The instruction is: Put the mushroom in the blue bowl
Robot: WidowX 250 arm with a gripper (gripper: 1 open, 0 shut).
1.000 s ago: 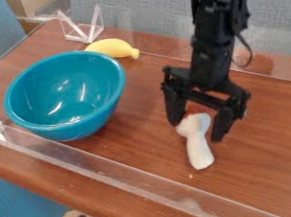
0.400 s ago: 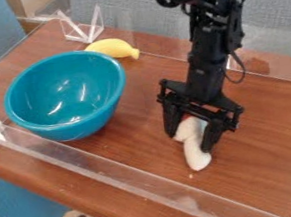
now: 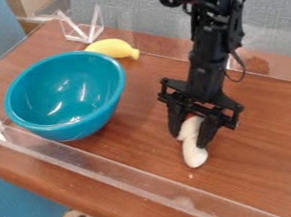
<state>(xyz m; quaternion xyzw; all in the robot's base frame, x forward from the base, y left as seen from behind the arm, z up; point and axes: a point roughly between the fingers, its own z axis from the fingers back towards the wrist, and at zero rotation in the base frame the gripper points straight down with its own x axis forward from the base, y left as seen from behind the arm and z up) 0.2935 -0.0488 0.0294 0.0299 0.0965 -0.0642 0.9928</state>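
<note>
One banana (image 3: 114, 50) behind blue bowl (image 3: 64, 95).

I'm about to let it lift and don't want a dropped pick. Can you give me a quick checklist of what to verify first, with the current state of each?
1. Jaws closed on the mushroom: ok, the gripper sits shut around its upper end.
2. Mushroom off the table: not ok, its lower end rests on the wood.
3. Blue bowl empty and upright: ok.
4. Path to the bowl free: ok, the banana lies behind the bowl.
5. Grip firmness: cannot tell.
</note>
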